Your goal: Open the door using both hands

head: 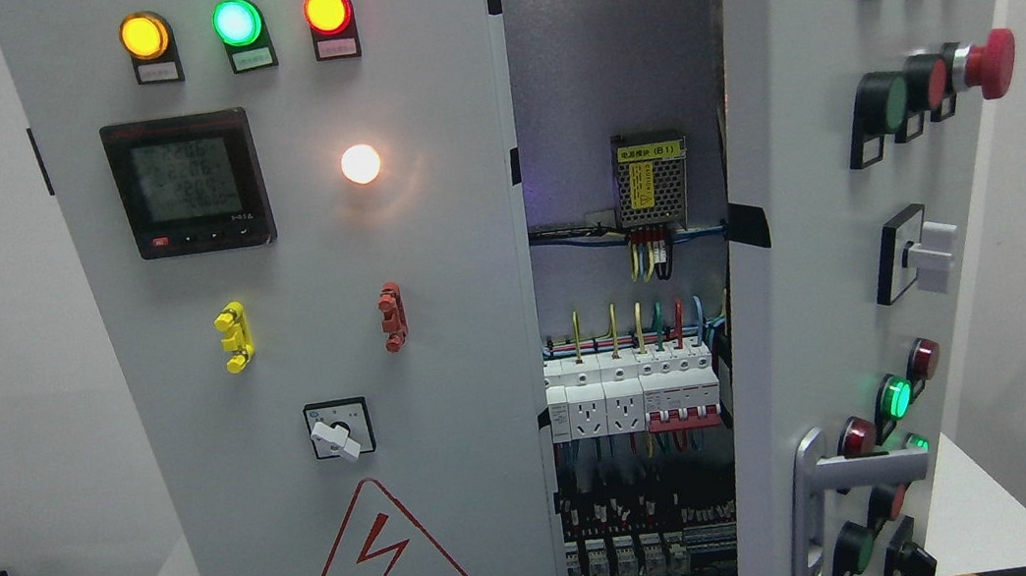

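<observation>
Grey right door (810, 288) ajar, silver handle (823, 495) untouched; fingers unseen, state unknowable.

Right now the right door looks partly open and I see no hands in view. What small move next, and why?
Probably bring a hand up to the silver handle on the right door and swing it further out. That door stands ajar, showing the breakers and wiring inside, while the left door looks closed. Neither hand shows in the head view.
</observation>
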